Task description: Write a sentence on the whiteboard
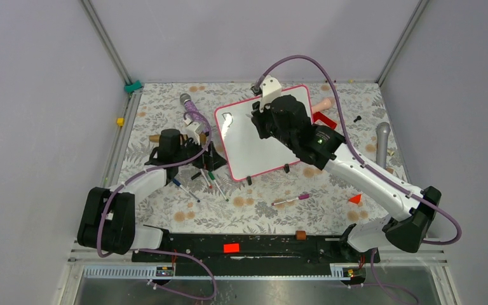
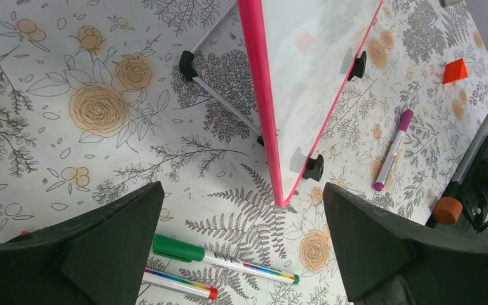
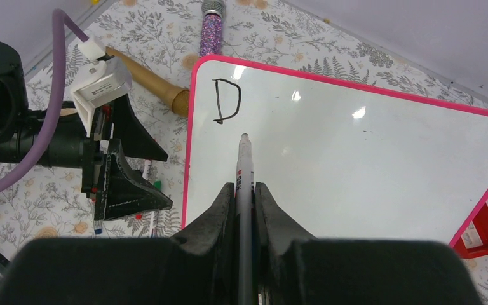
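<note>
– Right claw [image 3: 244, 190]: how is it shown, & what is held?
– It is shown closed on a slim black-and-white marker pen [image 3: 246, 162], which is clamped between both fingers, tip fwd. Whether the tip is touching cannot be told.
– Where is the work located?
– The large glossy white board w/ thin pink-red frame [image 3: 356, 165] is seen mid-table on the floral cloth [image 2: 101, 159], propped on small black feet. Only a black handwritten letter "D" [image 3: 227, 100] is found, at the board's top-left corner. The sentence is judged barely begun.
– How should the next letter be done well?
– The tip should be set down just right of the "D", on the same line. Light, even pressure is advised, since a propped board could be pushed back. Strokes should be kept small so room is left for the remaining words.
– Arm poses?
– R. arm is stretched diagonally from its base over the board, w/ the pen aimed toward the top-left. L. arm is folded at the left. Left claw [image 2: 241, 213] is held low over the cloth by the board's near corner, jaws wide apart, nothing gripped, w/ a green-capped pen [image 2: 178, 249] lying beneath.
</note>
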